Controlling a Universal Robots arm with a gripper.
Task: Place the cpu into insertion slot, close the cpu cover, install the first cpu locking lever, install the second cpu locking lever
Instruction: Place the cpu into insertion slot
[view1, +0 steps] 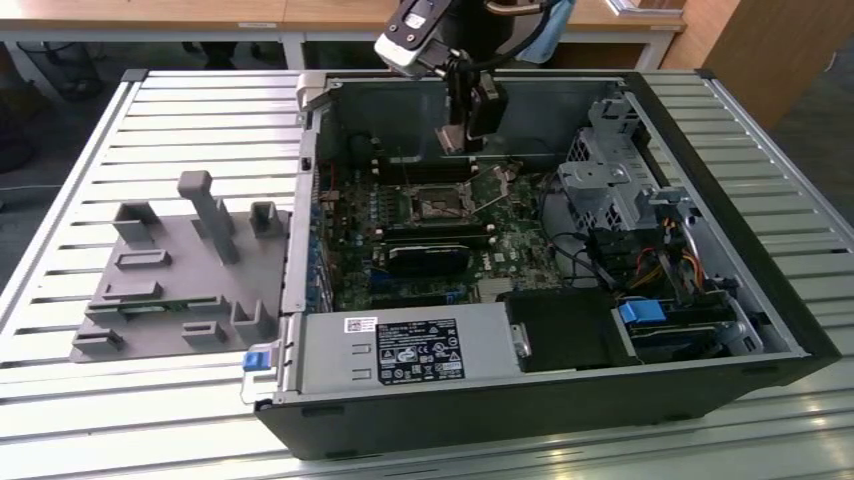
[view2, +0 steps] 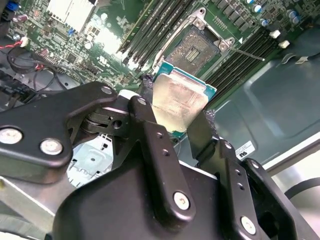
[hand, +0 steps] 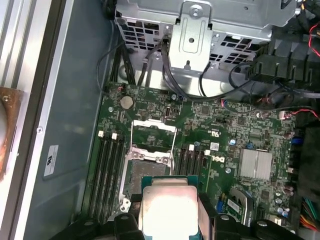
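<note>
Gripper around cpu; insertion slot beyond

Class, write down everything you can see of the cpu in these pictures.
The cpu is a small flat square: a shiny silver-grey metal face on a green board whose edge shows around it. The gripper is shut on it, one black finger on each of two opposite sides. It hangs above the motherboard, near the insertion slot but not in it.

Free room above insertion slot
</note>
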